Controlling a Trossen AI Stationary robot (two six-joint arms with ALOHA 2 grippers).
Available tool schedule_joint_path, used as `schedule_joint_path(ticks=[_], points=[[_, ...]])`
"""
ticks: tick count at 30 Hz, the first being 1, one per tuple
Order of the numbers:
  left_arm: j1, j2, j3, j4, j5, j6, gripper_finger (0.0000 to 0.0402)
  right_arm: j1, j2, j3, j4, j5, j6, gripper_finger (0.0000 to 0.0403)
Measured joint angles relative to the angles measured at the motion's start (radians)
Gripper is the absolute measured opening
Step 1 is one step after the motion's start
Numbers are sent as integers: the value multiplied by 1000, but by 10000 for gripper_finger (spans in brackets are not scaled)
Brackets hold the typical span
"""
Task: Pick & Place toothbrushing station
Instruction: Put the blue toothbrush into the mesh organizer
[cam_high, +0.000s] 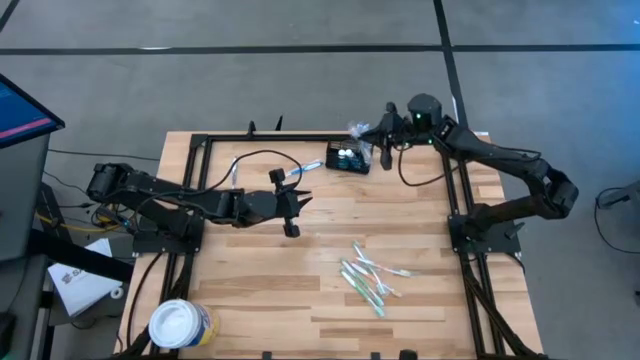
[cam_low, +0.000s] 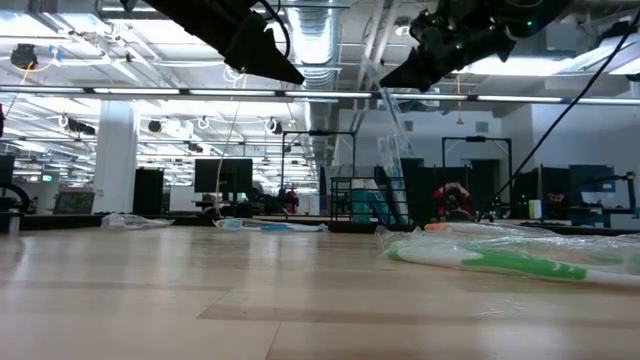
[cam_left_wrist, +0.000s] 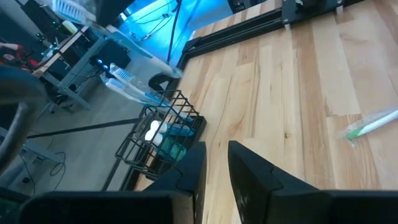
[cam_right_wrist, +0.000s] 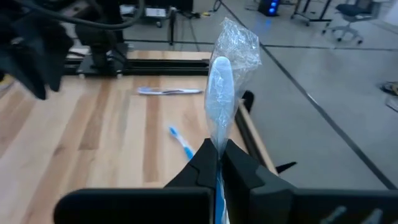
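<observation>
The toothbrushing station (cam_high: 348, 158), a small black wire-mesh caddy, stands near the table's far edge; the left wrist view shows it (cam_left_wrist: 165, 140) with wrapped toothbrushes (cam_left_wrist: 124, 84) sticking out. My right gripper (cam_high: 378, 135) hovers just right of it, shut on a toothbrush in a clear wrapper (cam_right_wrist: 219, 81). My left gripper (cam_high: 290, 205) hangs over the table's middle, its fingers (cam_left_wrist: 214, 168) a narrow gap apart with nothing between them. My right gripper pinches the wrapped toothbrush between its two fingers at the handle (cam_right_wrist: 217, 146), wrapper and all. The brush stands up out of the fingers, its head (cam_right_wrist: 219, 74) and the crinkled wrapper end above them. It is lifted clear of the table.
Several wrapped green-and-white toothbrushes (cam_high: 372, 275) lie in a heap at the near right. Two more lie left of the caddy, a blue one (cam_high: 300, 170) and a pale one (cam_high: 233, 172). A round white tub (cam_high: 180, 325) sits at the near left corner. A black frame (cam_high: 200, 145) borders the table.
</observation>
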Motion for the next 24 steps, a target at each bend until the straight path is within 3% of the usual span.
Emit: schedule_joint_path(ticks=[3,7,14,21,24], points=[[0,0,0,0,0,0,62,-28,1,0,53,-8,22,0],[0,0,0,0,0,0,62,-43,-1,-27,205,-104,75,0],[0,0,0,-1,0,-18,62,-85,-16,-243,437,-109,140,0],[0,0,0,1,0,-17,62,-156,-35,-413,846,-113,267,0],[6,0,0,2,0,-17,62,-168,-29,-450,887,-113,274,0]])
